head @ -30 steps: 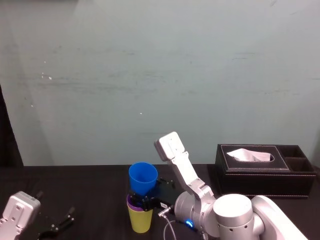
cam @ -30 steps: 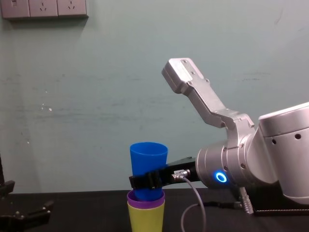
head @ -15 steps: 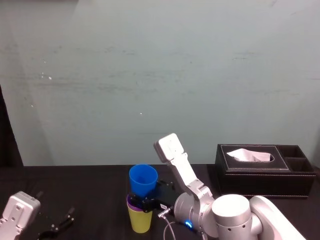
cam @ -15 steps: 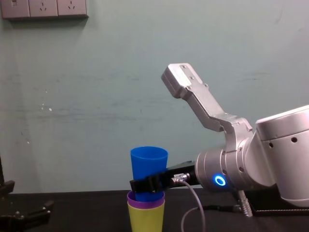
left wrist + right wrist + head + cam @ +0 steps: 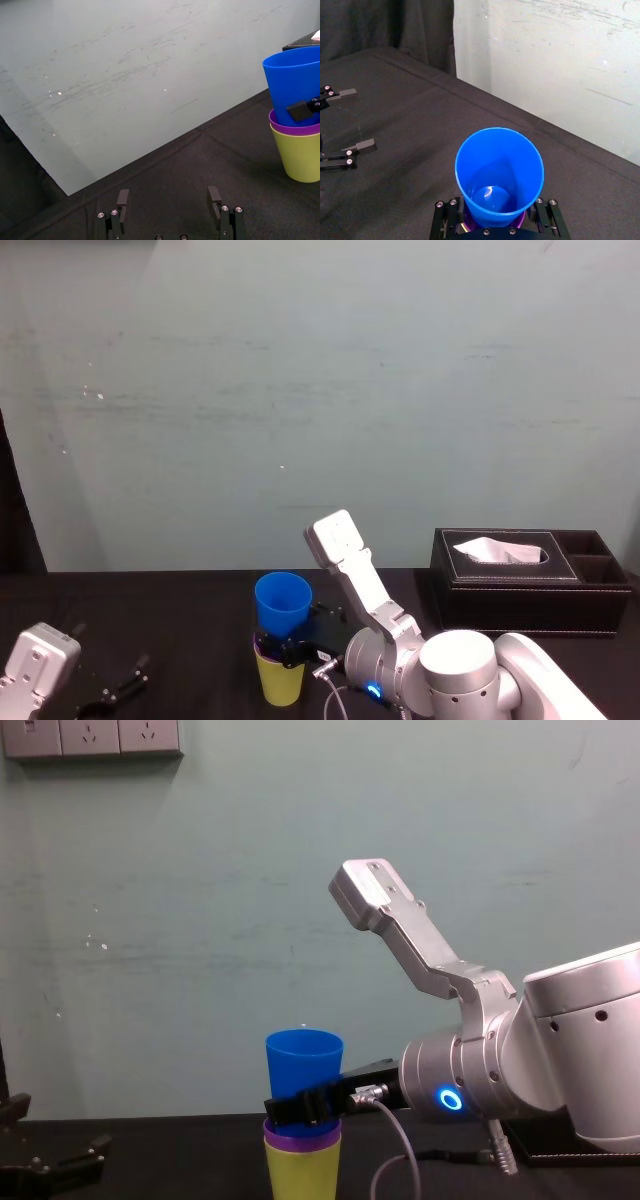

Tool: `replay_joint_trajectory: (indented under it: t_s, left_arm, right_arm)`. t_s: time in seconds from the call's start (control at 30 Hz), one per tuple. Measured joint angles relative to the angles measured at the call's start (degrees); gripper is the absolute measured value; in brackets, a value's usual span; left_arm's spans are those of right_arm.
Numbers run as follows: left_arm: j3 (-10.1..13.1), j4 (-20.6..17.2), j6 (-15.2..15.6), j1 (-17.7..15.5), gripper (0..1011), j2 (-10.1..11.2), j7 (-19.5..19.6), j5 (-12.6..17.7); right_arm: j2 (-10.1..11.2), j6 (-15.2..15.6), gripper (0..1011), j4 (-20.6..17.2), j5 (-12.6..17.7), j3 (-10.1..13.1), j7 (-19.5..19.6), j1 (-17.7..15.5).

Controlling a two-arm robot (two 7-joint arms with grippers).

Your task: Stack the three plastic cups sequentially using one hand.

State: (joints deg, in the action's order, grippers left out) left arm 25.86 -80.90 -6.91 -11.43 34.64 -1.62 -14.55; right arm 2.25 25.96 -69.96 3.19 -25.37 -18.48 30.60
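Note:
The yellow-green cup (image 5: 302,1172) stands upright on the black table with the purple cup (image 5: 300,1130) nested in it, only the purple rim showing. The blue cup (image 5: 303,1065) sits partly down inside the purple one. My right gripper (image 5: 300,1108) is shut on the blue cup's lower wall, one finger on each side (image 5: 445,220). The head view shows the same stack: blue cup (image 5: 282,602), yellow-green cup (image 5: 280,682), right gripper (image 5: 292,650). My left gripper (image 5: 168,200) rests open and empty on the table at the near left, apart from the stack (image 5: 300,157).
A black tissue box (image 5: 530,582) stands on the table at the right, behind my right arm. The pale wall rises right behind the table (image 5: 150,620). Wall sockets (image 5: 90,737) sit high on the left.
My right gripper has come down with the blue cup, which now sits deeper in the purple cup. The left gripper has not moved.

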Motion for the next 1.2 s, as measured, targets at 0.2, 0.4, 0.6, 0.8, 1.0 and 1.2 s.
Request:
replay_joint_trajectory:
  t_s: [0.2, 0.4, 0.6, 0.8, 1.0, 1.2]
  left_arm:
    - [0.0, 0.0, 0.0, 0.0, 1000, 0.0, 0.0, 0.0]
    - [0.0, 0.0, 0.0, 0.0, 1000, 0.0, 0.0, 0.0]
    - [0.0, 0.0, 0.0, 0.0, 1000, 0.0, 0.0, 0.0]
    - [0.0, 0.0, 0.0, 0.0, 1000, 0.0, 0.0, 0.0]
    - [0.0, 0.0, 0.0, 0.0, 1000, 0.0, 0.0, 0.0]
    - [0.0, 0.0, 0.0, 0.0, 1000, 0.0, 0.0, 0.0]
  right_arm:
    - [0.0, 0.0, 695, 0.0, 0.0, 0.0, 0.0, 0.0]
    - [0.0, 0.0, 852, -0.1, 0.0, 0.1, 0.0, 0.0]
    - [0.0, 0.0, 995, -0.1, 0.0, 0.1, 0.0, 0.0]
    - [0.0, 0.0, 1002, -0.1, 0.0, 0.1, 0.0, -0.1]
    - [0.0, 0.0, 1002, -0.2, 0.0, 0.1, 0.0, -0.1]
    - [0.1, -0.4, 1002, -0.4, 0.0, 0.2, 0.3, -0.4]
